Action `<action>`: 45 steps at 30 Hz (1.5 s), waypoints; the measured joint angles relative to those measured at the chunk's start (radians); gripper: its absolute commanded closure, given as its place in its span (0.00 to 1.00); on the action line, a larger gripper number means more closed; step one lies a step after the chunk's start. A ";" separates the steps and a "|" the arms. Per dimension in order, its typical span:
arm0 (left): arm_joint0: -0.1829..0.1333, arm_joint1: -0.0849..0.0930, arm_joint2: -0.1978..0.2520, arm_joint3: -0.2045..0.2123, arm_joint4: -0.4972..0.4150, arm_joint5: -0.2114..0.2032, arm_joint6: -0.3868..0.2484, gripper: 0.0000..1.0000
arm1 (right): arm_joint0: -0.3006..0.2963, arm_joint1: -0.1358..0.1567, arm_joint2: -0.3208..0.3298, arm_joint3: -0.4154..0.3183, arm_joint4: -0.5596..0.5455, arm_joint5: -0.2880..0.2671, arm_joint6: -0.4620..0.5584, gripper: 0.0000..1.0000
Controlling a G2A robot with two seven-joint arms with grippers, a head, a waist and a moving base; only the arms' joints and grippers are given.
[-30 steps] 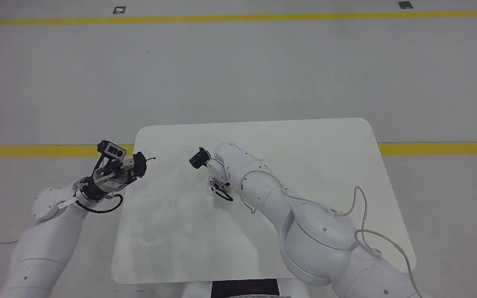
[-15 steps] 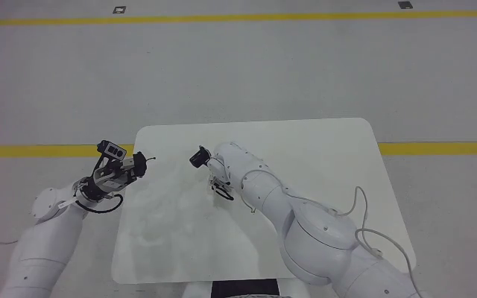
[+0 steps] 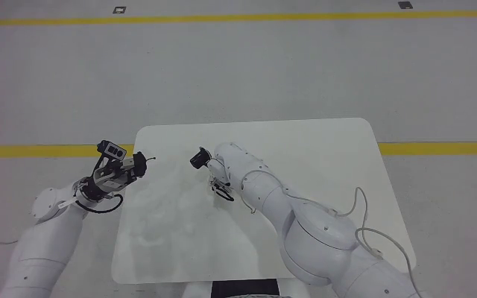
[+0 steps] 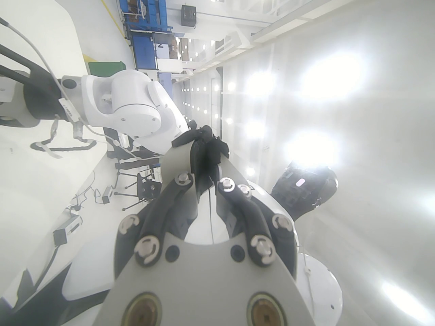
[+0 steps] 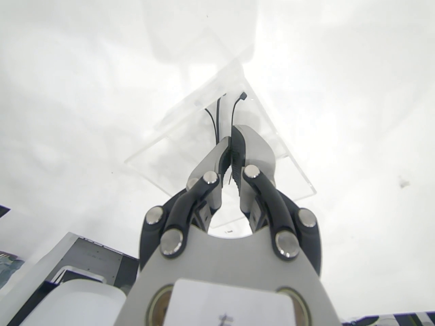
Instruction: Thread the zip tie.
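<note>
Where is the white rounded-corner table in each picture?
Top view: the white rounded-corner table fills the centre, under the white right arm.
Left wrist view: the table lies beneath the right arm.
Right wrist view: the table lies under the clear plastic plate below the right gripper.
Shared landmark: the right arm and its gripper.

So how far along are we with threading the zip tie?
Done: the right gripper is shut on a zip tie above the clear plate. In hand: the left gripper pinches a thin black strip, off at the edge of the table. Left: the tie's head looks free and the grippers are far apart, so nothing is threaded yet.
</note>
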 measured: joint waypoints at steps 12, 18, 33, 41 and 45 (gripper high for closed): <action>0.000 0.000 0.000 0.000 0.000 0.000 0.000 1.00 | 0.021 0.005 0.027 0.007 0.008 -0.013 0.011 1.00; 0.000 0.000 0.000 0.000 0.000 0.000 0.000 1.00 | 0.048 0.019 0.061 0.015 0.053 -0.106 0.025 1.00; 0.000 0.000 0.000 0.000 0.000 0.000 0.000 1.00 | 0.071 0.106 0.156 -0.074 0.208 -0.199 0.078 1.00; 0.000 0.000 0.000 0.000 0.000 0.000 0.000 1.00 | 0.031 0.214 0.210 -0.246 0.282 -0.199 0.136 1.00; 0.000 0.000 0.000 0.000 0.000 0.000 0.000 1.00 | -0.007 0.283 0.266 -0.362 0.328 -0.199 0.134 1.00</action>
